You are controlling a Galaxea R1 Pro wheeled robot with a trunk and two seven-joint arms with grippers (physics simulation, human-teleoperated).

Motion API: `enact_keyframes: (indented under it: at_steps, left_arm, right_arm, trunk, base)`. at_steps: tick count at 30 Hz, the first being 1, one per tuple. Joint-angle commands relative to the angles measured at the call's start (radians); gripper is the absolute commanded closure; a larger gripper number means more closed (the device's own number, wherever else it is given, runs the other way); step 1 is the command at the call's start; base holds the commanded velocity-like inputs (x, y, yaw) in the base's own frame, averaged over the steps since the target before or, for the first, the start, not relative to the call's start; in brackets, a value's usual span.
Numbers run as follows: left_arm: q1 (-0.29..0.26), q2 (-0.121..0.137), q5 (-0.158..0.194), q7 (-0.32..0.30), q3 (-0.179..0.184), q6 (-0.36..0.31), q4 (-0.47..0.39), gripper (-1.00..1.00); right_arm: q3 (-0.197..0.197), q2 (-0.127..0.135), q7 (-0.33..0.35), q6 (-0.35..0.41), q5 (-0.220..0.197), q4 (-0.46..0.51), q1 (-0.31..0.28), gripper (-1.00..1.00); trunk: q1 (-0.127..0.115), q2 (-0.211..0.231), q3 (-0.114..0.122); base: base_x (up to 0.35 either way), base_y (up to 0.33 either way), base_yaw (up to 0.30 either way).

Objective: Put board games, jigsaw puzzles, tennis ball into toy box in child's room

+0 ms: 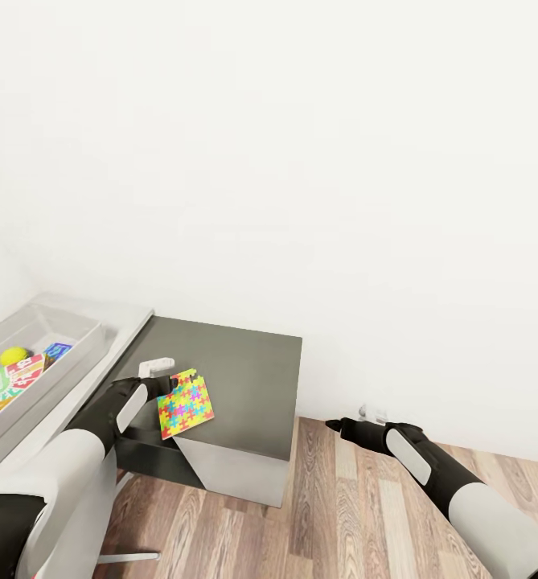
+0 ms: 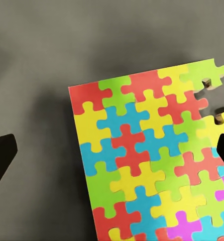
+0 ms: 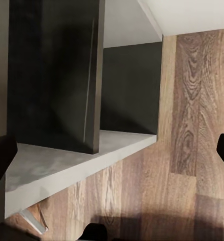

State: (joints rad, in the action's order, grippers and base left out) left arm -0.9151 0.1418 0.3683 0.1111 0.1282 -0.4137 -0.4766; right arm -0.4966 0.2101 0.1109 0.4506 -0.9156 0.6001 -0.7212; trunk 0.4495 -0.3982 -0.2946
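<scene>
Holding a tennis ball (image 1: 14,355) and game boxes (image 1: 11,379), the toy box (image 1: 75,342) sits left; both fingers gape empty.

The head view looks steeply down from above at the low dark grey desk (image 1: 236,378), standing against a white wall on a wood-plank floor (image 1: 357,498). The left wrist view faces straight down, close above that desk's top (image 2: 36,75), onto the thin multicoloured jigsaw puzzle board (image 2: 152,160), which the head view shares (image 1: 186,404). The right wrist view looks from low beside the desk (image 3: 57,75) at its side and the planks (image 3: 192,125).
</scene>
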Motion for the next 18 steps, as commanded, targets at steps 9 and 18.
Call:
enact_keyframes:
  at_steps: [9, 18]
  left_arm:
    - [-0.001, 0.001, 0.011, 0.008, 0.007, -0.003, -0.002, -1.00]
    - [-0.001, 0.000, 0.012, 0.007, 0.007, -0.002, -0.002, -1.00]
  right_arm:
    - [-0.004, 0.002, 0.001, 0.002, -0.002, 0.001, -0.001, -1.00]
    - [-0.005, -0.001, 0.001, 0.002, -0.001, 0.001, -0.001, -1.00]
  trunk:
    - [0.001, -0.002, -0.009]
    - [0.001, -0.002, -0.023]
  base:
    - [0.000, 0.000, 0.000]
    - [0.000, 0.000, 0.000]
